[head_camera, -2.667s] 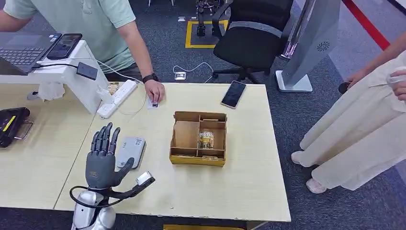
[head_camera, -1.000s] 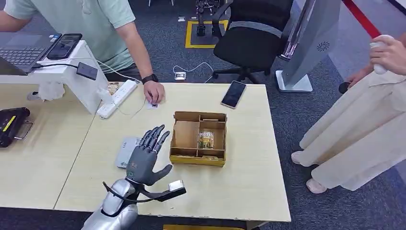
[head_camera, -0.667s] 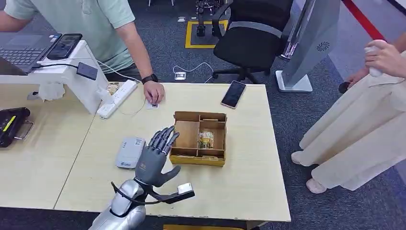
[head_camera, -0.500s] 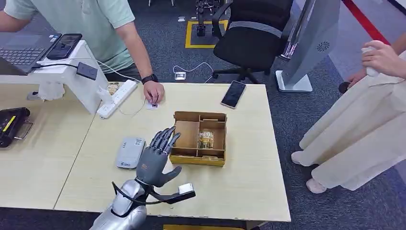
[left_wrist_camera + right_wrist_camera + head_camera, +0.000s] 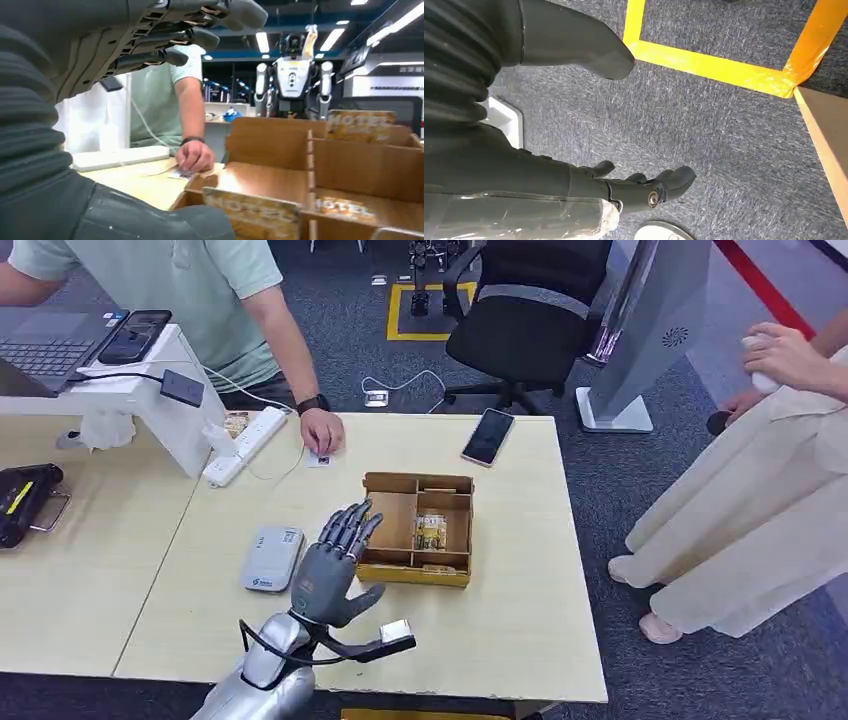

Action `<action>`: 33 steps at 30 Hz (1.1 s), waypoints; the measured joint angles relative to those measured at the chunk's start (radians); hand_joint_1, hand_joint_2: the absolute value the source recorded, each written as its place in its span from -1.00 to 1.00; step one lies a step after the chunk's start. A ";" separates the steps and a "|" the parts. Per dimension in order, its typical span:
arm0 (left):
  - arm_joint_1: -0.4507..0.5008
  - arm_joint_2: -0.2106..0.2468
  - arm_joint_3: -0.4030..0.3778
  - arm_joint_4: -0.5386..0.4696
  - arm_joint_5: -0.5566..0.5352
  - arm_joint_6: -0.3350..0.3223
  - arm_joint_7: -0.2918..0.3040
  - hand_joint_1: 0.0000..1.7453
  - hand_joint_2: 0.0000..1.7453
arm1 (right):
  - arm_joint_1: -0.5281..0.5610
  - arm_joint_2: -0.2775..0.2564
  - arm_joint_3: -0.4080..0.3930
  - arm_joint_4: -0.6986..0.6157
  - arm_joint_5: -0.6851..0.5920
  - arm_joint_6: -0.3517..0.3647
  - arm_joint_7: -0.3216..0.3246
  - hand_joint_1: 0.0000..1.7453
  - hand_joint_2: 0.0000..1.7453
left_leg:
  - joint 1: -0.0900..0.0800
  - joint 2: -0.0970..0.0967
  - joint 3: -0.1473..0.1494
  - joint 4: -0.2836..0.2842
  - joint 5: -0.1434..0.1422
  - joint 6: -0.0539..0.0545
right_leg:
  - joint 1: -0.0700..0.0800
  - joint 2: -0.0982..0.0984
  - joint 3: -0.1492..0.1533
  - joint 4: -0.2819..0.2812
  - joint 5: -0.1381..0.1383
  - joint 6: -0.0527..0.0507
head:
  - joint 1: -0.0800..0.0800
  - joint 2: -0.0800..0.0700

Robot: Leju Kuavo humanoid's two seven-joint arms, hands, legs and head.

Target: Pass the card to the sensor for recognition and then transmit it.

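Fingers (image 5: 345, 528) spread, reaching the box (image 5: 416, 530) where the card (image 5: 431, 530) stands upright

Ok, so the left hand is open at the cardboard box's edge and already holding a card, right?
Not quite. The left hand is open at the cardboard box, but it holds nothing; the head view shows the cards still in a compartment of the box.

One cardboard box (image 5: 416, 528) sits on the table (image 5: 520, 620), with one grey sensor (image 5: 272, 558) and two phones (image 5: 488, 436). Two people (image 5: 200, 290) stand near; the cards (image 5: 431, 531) in the box are at least three.
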 joint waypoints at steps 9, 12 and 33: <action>-0.042 -0.028 -0.034 0.093 -0.055 -0.014 0.026 -1.00 1.00 | -0.006 0.000 0.016 -0.001 0.005 0.005 0.009 -1.00 1.00 | 0.000 0.000 0.000 0.000 0.000 0.000 | 0.000 0.000 0.000 0.000 0.000 0.000 | 0.000 0.000; -0.064 -0.040 -0.050 0.136 -0.090 -0.007 0.043 -1.00 1.00 | -0.008 0.000 0.023 -0.002 0.005 0.006 0.013 -1.00 1.00 | 0.000 0.000 0.000 0.000 0.000 0.000 | 0.000 0.000 0.000 0.000 0.000 0.000 | 0.000 0.000; -0.153 -0.088 -0.128 0.299 -0.178 -0.006 0.126 -1.00 1.00 | -0.013 0.000 0.052 -0.003 -0.006 0.015 0.023 -1.00 1.00 | 0.000 0.000 0.000 0.000 0.000 0.000 | 0.000 0.000 0.000 0.000 0.000 0.000 | 0.000 0.000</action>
